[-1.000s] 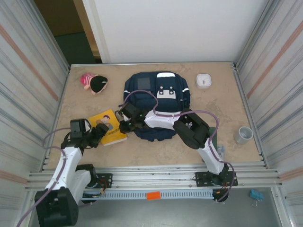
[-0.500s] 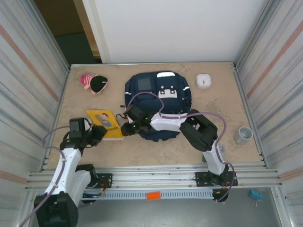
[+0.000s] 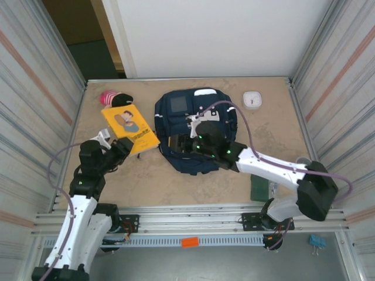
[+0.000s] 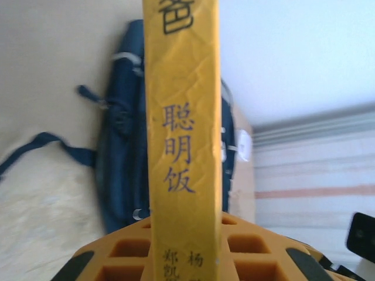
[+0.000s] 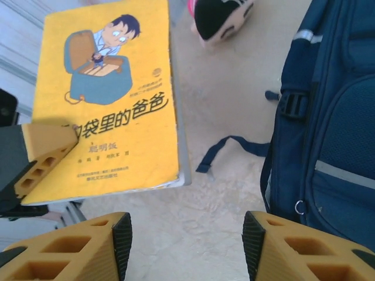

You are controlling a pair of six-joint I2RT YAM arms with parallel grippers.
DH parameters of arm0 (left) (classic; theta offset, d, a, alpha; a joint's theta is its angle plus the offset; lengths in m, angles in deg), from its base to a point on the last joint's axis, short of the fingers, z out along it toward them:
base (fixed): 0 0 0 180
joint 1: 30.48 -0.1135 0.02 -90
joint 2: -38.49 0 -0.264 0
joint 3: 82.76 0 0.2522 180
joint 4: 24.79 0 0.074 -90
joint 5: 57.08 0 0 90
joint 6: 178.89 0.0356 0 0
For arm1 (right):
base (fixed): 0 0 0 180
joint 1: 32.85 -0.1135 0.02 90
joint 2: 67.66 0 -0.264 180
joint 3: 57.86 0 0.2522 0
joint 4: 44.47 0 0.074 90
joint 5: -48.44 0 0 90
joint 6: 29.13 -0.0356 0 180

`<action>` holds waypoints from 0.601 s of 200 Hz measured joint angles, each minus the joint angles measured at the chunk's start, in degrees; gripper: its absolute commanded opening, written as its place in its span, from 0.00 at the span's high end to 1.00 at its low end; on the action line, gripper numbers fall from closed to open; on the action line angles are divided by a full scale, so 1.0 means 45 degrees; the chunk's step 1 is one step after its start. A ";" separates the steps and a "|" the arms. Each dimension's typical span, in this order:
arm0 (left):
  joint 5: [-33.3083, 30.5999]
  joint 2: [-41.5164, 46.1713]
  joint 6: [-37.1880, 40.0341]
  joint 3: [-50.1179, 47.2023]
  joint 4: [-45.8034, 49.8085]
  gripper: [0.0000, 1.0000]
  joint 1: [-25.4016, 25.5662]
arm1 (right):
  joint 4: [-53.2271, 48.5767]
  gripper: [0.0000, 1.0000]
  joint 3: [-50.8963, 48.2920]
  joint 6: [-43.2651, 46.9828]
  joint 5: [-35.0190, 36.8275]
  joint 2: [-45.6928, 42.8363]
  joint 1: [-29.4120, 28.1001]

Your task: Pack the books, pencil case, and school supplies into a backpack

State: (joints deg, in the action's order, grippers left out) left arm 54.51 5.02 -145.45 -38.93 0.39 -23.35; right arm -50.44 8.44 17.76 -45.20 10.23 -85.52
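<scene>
The left pincer [image 3: 120,146] is clamped on the yellow picture book [image 3: 130,129], which is gripped at its near edge and held with the cover facing up at the left of the table [image 3: 176,181]. In the left wrist view the book is seen edge-on between the orange fingers [image 4: 117,263], with its printed characters running away from the camera. The book's far corner is seen at the pink and black plush toy [image 3: 114,98], which lies at the far left. The right pincer [image 5: 184,246] is held with its fingers apart and nothing between them; in the top view it is placed over the left part of the navy-blue backpack [image 3: 199,161], with the arm stretched across from the near right. In the right wrist view the bare tabletop is seen between the fingertips, the yellow book to the left and the backpack's side, with a white stripe and a loose dark strap [image 5: 228,149], to the right. The backpack lies flat in the middle of the table, toward the far side. A dark green book [image 3: 258,188] lies flat at the near right, just beside the right arm and partly covered by it, well apart from the backpack. A white square device [image 3: 252,99] is set at the far right, near the backpack's far right corner. A blue clip [image 3: 317,242] lies off the table at the near right.
</scene>
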 measured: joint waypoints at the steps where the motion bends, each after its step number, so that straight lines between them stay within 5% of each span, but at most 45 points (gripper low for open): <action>1: -0.0029 0.0000 -0.0010 -0.0010 -0.0073 1.00 0.0053 | 0.0039 0.43 -0.0063 -0.0024 0.0005 -0.0053 0.0005; 27: -0.1219 -0.0316 -0.0437 -0.0865 -0.3007 1.00 0.2186 | 0.2006 0.39 -0.2603 -0.1044 0.0379 -0.1622 0.0024; 57: -0.1948 -0.2123 -0.1020 -0.1821 -0.6334 1.00 0.3371 | 0.2919 0.34 -0.4153 -0.2599 0.0826 -0.2501 -0.0010; 100: -0.3609 -0.4571 -0.2118 -0.2380 -0.9340 1.00 0.5056 | 0.4726 0.07 -0.6086 -0.5217 0.2229 -0.3837 -0.1200; 120: -0.4269 -0.5217 -0.2803 -0.2472 -1.0569 1.00 0.5639 | 0.4639 0.04 -0.6023 -0.5974 0.3021 -0.3954 -0.1787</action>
State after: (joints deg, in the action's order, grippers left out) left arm 35.29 -18.46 -158.06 -50.06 -47.17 2.03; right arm -29.56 -18.67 -9.12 -31.61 -7.56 -93.56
